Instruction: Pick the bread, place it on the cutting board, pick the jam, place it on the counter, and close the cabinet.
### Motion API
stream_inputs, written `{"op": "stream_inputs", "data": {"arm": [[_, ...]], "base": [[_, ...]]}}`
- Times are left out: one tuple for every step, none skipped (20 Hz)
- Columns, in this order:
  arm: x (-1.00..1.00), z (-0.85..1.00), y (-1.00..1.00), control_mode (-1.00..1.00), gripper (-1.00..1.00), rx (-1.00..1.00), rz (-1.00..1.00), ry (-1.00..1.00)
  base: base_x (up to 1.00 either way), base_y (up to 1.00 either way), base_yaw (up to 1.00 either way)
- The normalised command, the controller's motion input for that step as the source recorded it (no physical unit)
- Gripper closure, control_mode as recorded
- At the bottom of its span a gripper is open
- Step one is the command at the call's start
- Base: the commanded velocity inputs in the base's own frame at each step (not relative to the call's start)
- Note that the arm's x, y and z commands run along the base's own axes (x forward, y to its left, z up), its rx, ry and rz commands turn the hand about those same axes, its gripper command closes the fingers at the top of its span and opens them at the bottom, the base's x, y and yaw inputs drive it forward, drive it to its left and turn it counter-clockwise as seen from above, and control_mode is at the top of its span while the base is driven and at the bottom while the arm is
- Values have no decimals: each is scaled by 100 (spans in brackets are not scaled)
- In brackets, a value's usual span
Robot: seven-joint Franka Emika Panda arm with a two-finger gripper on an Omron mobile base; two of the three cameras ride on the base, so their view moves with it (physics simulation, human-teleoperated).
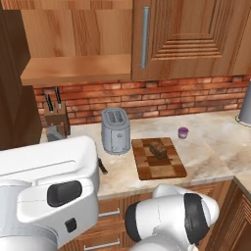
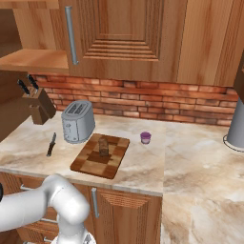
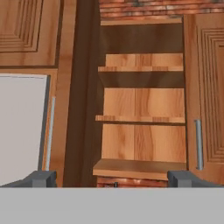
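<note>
- Bread [image 1: 158,149] sat on the cutting board [image 1: 147,169]; jam [image 1: 183,132] stood on the counter [image 1: 215,147] near the back edge.
- Gripper [image 3: 113,178] faced the open cabinet [image 3: 140,105], fingers wide apart, holding nothing.
- Door looked stiff and light; push its free edge.

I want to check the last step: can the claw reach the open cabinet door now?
Probably yes. The claw is open and empty, facing the cabinet's bare shelves with nothing between. The door stands edge-on beside the shelves.
</note>
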Motion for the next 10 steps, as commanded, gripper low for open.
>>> {"op": "stream_inputs", "data": {"arm": [[-3, 0, 26, -100, -100, 0, 3, 2], [-6, 0, 26, -100, -100, 0, 2, 4], [-6, 0, 24, -100, -100, 0, 2, 3], [-8, 0, 24, -100, -100, 0, 1, 4], [-11, 0, 22, -100, -100, 0, 1, 4], [-12, 0, 21, -100, -100, 0, 1, 3], [-12, 0, 21, -100, -100, 0, 1, 3], [-11, 0, 21, -100, -100, 0, 1, 3], [-9, 0, 22, -100, -100, 0, 1, 4], [-9, 0, 23, -100, -100, 0, 0, 3]], "base": [[0, 0, 0], [0, 0, 0], [0, 0, 0], [0, 0, 0], [0, 0, 0], [0, 0, 0], [0, 0, 0], [0, 0, 0], [0, 0, 0], [0, 0, 0]]}}
